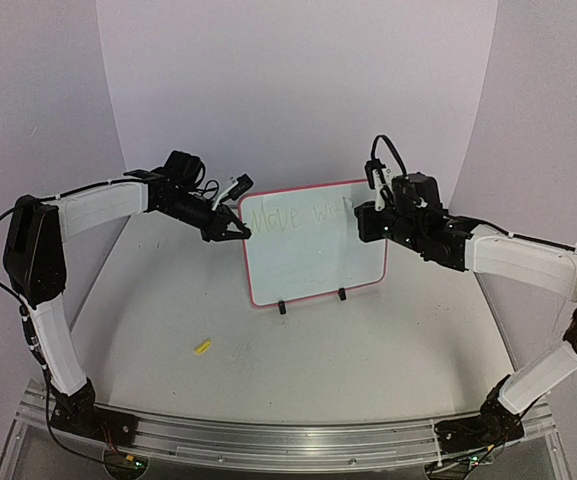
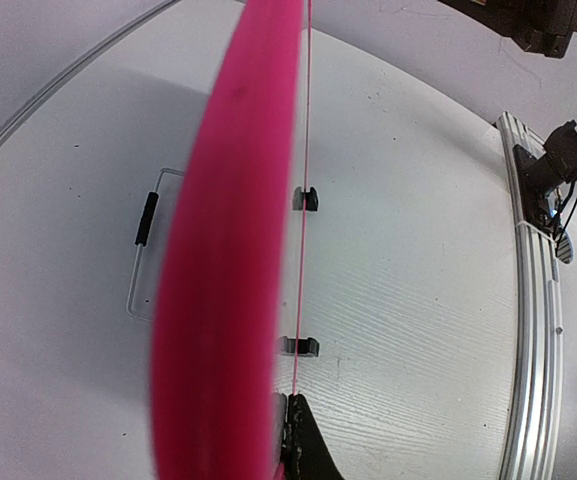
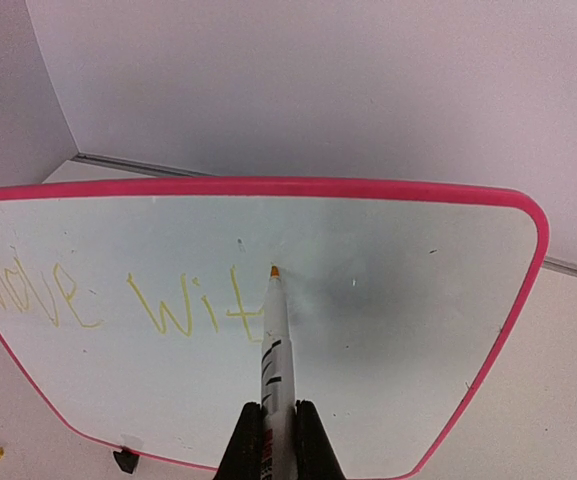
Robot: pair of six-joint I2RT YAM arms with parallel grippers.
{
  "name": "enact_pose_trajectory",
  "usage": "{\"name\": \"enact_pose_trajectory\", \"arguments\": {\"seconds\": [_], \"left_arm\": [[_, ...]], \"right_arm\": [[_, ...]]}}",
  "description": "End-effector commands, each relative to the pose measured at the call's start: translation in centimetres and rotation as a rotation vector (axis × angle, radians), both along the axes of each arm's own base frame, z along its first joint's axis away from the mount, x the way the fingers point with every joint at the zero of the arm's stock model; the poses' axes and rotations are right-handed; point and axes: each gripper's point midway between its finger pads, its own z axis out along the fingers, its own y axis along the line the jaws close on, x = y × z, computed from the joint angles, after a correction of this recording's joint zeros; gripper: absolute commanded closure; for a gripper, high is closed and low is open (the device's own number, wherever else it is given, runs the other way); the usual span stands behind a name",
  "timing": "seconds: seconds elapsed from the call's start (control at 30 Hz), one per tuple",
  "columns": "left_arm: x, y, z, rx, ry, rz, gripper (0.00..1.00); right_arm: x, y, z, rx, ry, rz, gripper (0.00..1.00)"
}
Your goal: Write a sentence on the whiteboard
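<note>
White walls (image 1: 298, 80) stand all around my pale desk (image 1: 398, 340). Near the middle of the desk stands the whiteboard (image 1: 318, 260). It is upright on its two black feet (image 1: 281, 308), with its face turned to me so I can reach it.

My left claw (image 1: 239, 231) is shut tight on the pink left edge of the whiteboard. I think that is so the board does not slide or tip when I push on it.

My right claw (image 3: 278, 445) is shut on a marker (image 3: 275, 350), gripped low on its body so the tip pokes out far. The tip touches the board just after the yellow letters.

The sentence (image 3: 173, 315) reads "Move Wit", so it looks only part done. A little yellow thing (image 1: 203, 347) lies on the desk, well apart from the board.
</note>
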Motion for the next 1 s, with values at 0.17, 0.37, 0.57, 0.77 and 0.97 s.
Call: {"name": "enact_pose_trajectory", "arguments": {"seconds": [0.17,0.37,0.57,0.77,0.97], "left_arm": [[1.4,1.2,-2.8,0.130,-0.055,0.045,1.00],[1.3,1.2,-2.8,0.130,-0.054,0.045,1.00],[1.4,1.2,-2.7,0.130,-0.056,0.044,1.00],[1.3,1.2,-2.7,0.129,-0.054,0.044,1.00],[1.3,1.2,-2.8,0.128,-0.051,0.043,1.00]], "right_arm": [[0.4,-0.6,-0.5,0.007,-0.003,-0.043,1.00],[-0.2,-0.8,-2.7,0.012,0.050,-0.042,1.00],[-0.3,-1.0,-3.2,0.014,0.063,-0.052,1.00],[-0.2,-0.8,-2.2,0.021,0.043,-0.045,1.00],[0.0,-0.5,-0.5,0.033,0.011,-0.033,1.00]]}}
